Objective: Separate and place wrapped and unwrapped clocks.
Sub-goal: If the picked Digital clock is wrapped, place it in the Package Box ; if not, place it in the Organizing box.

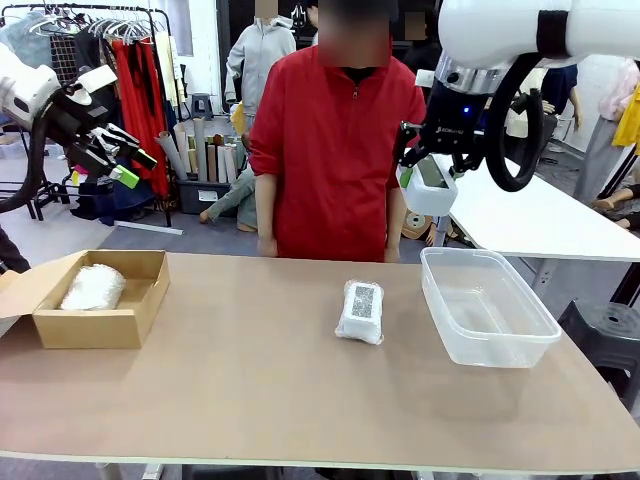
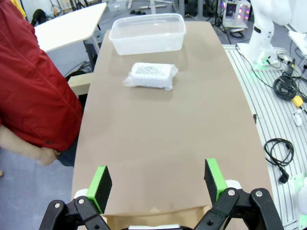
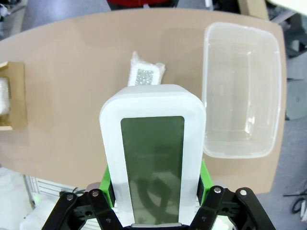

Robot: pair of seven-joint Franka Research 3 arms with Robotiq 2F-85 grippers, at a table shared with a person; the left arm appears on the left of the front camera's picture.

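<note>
High over the surface [image 1: 250, 385], my right end effector [image 1: 428, 183] is clamped on the bare clock [image 3: 152, 158], so I should centre over the tub [image 1: 497, 348], lower gently, then release.

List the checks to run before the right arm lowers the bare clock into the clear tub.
1. Right gripper shut on the bare white rounded clock with a grey screen: ok.
2. Clear plastic tub empty: ok.
3. Clock directly above the tub: not ok, the tub lies off to one side in the right wrist view.
4. Person's hands away from the tub: ok.
5. Plastic-wrapped white clock apart from the tub: ok.
6. Left gripper open, raised at the table's other end: ok.
</note>
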